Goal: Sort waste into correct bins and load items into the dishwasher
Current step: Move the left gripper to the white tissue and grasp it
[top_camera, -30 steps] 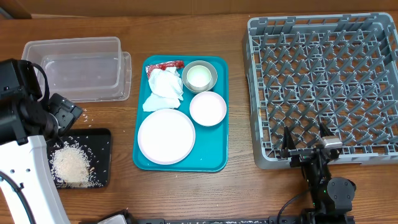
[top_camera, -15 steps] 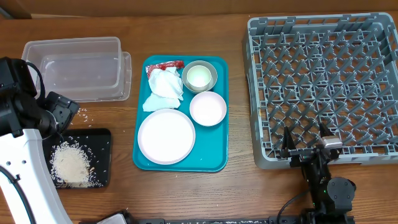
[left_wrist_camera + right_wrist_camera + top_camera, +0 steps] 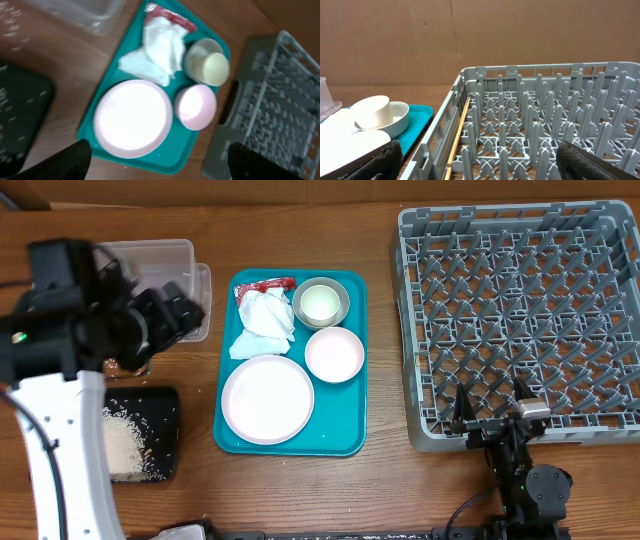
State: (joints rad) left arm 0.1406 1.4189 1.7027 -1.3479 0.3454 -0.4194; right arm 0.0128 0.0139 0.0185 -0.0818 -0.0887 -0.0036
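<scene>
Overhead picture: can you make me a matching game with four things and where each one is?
Things:
1. large round white plate
2. loose white rice grains
3. small white cup
4. small red crinkled wrapper

Places:
A. in the grey bowl
B. far edge of the large teal serving tray, by the crumpled white paper napkins
C. on the flat black rectangular tray
D. near part of the teal tray

Pairs: 1-D, 2-C, 3-A, 4-B.
</scene>
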